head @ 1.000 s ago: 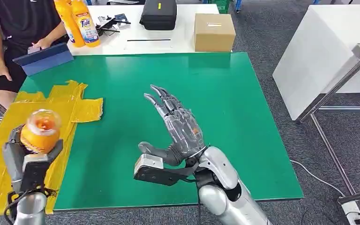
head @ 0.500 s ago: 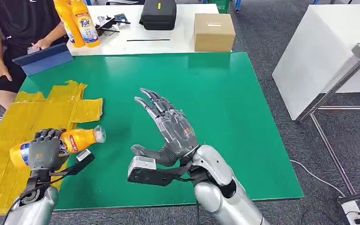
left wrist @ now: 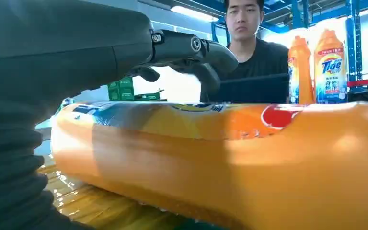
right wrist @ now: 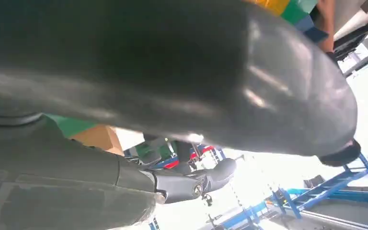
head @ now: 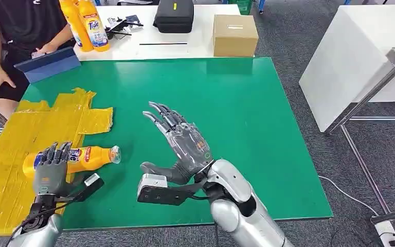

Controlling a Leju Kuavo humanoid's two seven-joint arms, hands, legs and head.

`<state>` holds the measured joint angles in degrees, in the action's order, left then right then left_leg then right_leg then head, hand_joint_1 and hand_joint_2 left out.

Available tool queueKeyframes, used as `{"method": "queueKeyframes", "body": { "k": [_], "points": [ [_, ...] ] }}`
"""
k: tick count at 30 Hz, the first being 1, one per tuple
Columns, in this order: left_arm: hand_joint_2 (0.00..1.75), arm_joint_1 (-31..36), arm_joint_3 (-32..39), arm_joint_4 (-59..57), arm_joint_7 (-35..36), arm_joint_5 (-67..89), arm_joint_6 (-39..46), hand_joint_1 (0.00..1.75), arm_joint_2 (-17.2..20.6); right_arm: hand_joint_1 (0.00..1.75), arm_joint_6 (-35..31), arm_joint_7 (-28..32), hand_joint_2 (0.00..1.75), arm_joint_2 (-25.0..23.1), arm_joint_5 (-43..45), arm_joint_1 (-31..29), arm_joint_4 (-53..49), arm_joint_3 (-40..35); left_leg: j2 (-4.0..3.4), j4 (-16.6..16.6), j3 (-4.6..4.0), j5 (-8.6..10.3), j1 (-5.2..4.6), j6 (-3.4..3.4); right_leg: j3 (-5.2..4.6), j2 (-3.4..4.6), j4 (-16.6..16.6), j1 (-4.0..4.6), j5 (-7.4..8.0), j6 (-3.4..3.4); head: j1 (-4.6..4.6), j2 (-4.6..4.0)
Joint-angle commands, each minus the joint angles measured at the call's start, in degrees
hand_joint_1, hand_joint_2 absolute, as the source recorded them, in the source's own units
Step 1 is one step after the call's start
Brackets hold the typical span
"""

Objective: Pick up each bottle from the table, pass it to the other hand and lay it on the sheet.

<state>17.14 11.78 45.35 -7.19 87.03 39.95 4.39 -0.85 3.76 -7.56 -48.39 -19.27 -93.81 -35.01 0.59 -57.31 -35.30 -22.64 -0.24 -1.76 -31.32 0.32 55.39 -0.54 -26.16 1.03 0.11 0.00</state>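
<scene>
The left hand (head: 51, 167) was open over the orange bottle (head: 90, 155) lying on the yellow sheet (head: 10, 154). The right hand (head: 182, 144) hovered empty, fingers spread, above the green desk (head: 247, 118).

Wide bare green mat beyond and to the right of the right hand; the crowding sits at the yellow sheet and the far white table

Taking the green table (head: 247, 108) as landmark: its centre and right half are bare, and the right hand (head: 182, 141) hovers spread over the middle, barring the way there. At its left edge the yellow sheet (head: 10, 149) carries the lying bottle (head: 90, 156), under the left hand (head: 51, 170). Beyond its far edge stand a cardboard box (head: 235, 35), black case (head: 174, 15), Tide bottles (head: 87, 23), blue tablet (head: 49, 63) and a seated person (head: 20, 31)
</scene>
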Motion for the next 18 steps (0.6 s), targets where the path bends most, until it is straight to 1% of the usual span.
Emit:
{"method": "queueKeyframes", "body": {
  "k": [1, 18],
  "points": [
    [0.0, 1.0, 1.6, -3.5, -0.2, -0.1, 0.0, 0.0, 0.6, 0.0, 0.4, 0.1, 0.0, 0.0, 0.1, -2.5, 3.8, 0.7, -0.07, 0.0, 0.09, -0.03, 0.01, 0.08, 0.09, 0.03, 0.0, 0.0, -0.01, -0.03, 0.0, 0.0],
    [0.0, 1.0, 1.6, -3.5, -0.2, -0.1, 0.0, 0.0, 0.6, 0.0, 0.4, 0.1, 0.0, 0.0, 0.1, -2.5, 3.8, 0.7, -0.1, 0.0, 0.19, -0.07, 0.0, 0.14, 0.18, 0.04, 0.0, 0.0, -0.05, -0.05, 0.0, 0.0]
  ]
}}
